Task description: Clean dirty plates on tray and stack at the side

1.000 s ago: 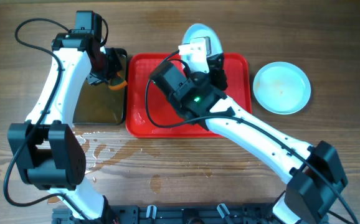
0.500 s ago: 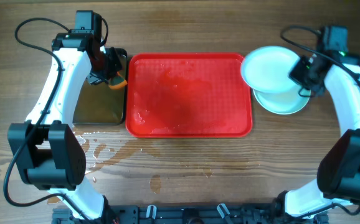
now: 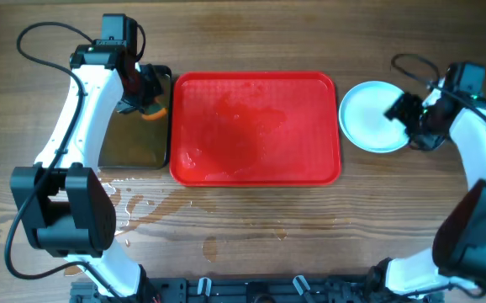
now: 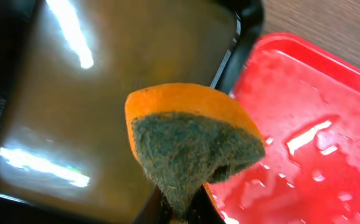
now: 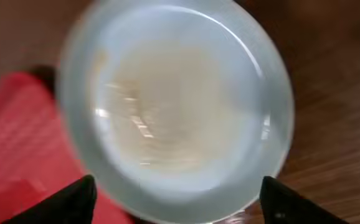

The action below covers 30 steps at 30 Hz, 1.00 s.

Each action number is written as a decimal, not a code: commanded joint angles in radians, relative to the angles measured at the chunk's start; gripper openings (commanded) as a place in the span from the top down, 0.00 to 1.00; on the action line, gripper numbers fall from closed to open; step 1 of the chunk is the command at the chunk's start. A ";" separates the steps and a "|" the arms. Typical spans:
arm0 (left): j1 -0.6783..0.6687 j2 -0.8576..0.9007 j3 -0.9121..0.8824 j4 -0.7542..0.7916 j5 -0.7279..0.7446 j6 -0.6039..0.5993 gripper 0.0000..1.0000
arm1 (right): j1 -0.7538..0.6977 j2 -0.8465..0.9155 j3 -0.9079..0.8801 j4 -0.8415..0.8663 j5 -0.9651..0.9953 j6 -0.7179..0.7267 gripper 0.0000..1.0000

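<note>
The red tray lies wet and bare in the middle of the table, and its edge shows in both wrist views. Pale plates sit stacked on the wood just right of it; only the top one shows clearly. My right gripper hovers at the stack's right edge, open, its fingertips spread wide with nothing between them. My left gripper is shut on an orange sponge with a dark green scrub face, held over the right rim of the black pan.
The black pan holds brownish water and stands against the tray's left side. Spilled water marks the wood in front of the pan. A black rail runs along the table's front edge.
My right arm carried a plate from the tray to the right, set it on the plate there and opened. The left arm and sponge have not moved.
</note>
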 commanded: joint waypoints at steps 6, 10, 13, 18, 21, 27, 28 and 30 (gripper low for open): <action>0.021 0.139 0.001 0.058 -0.082 0.278 0.96 | 0.084 -0.097 0.045 -0.035 -0.100 -0.090 0.11; 0.022 0.214 0.001 0.061 -0.082 0.328 0.96 | 0.130 -0.097 0.045 -0.026 -0.100 -0.090 0.11; 0.022 0.244 0.001 0.063 -0.082 0.327 0.82 | 0.134 -0.097 0.045 -0.029 -0.100 -0.091 0.11; 0.022 0.237 0.002 0.055 -0.083 0.322 0.00 | 0.134 -0.103 0.045 -0.032 -0.105 -0.091 0.11; 0.019 0.153 0.044 -0.031 -0.082 0.312 0.00 | 0.134 -0.164 0.053 -0.043 -0.105 -0.094 0.11; -0.003 -0.213 0.120 -0.091 -0.082 0.312 0.00 | 0.134 -0.377 0.167 -0.104 -0.104 -0.167 0.07; -0.002 -0.254 0.120 -0.093 -0.082 0.312 0.00 | 0.133 -0.425 0.172 -0.105 -0.104 -0.167 0.07; -0.002 -0.307 0.120 -0.093 -0.082 0.312 0.00 | 0.133 -0.521 0.173 -0.107 -0.105 -0.166 0.07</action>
